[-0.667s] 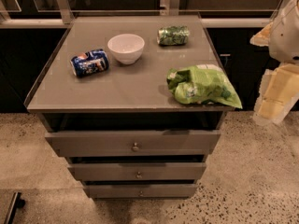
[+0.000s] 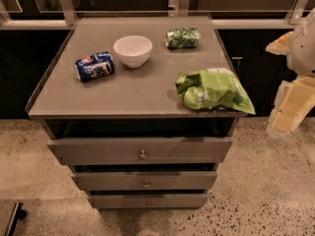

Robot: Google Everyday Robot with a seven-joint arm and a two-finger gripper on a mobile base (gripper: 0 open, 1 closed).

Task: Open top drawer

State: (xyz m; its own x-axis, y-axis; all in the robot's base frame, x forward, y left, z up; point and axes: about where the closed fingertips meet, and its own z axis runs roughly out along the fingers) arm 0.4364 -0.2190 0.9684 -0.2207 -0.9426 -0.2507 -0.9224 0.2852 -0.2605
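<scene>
Gripper [image 2: 286, 116]: taken to be the pale blocky part at the right edge of the view. It is placed off the cabinet's right side, well above the tabletop [image 2: 123, 95], and well apart from the drawer fronts. How far it is open cannot be told; nothing is seen held in it.

Top drawer [image 2: 98, 151]: found directly under the tabletop, as the widest and tallest of 3 grey fronts. A dark gap is seen above its upper edge. Whether it is already slightly out cannot be told. The 2 lower drawers [image 2: 108, 181] are stacked beneath it.

Knob [image 2: 142, 155]: 1 small round metal knob is set at the centre of the front, and it is judged the only place to take hold. It is expected to be hard, smooth and easy to slip off, so a centred, firm pinch is called for.

Handling, judged: the front is stiff and flat, and a straight level pull is expected to suit it. The load inside is not seen, so the weight is unknown.

Above: a green chip bag [image 2: 214, 90] is seen overhanging the front right edge of the tabletop, over the drawer's right end, and could be brushed on approach. Further back, a white bowl [image 2: 133, 50], a blue can [image 2: 94, 66] on its side and a green can [image 2: 182, 37] are noted.
</scene>
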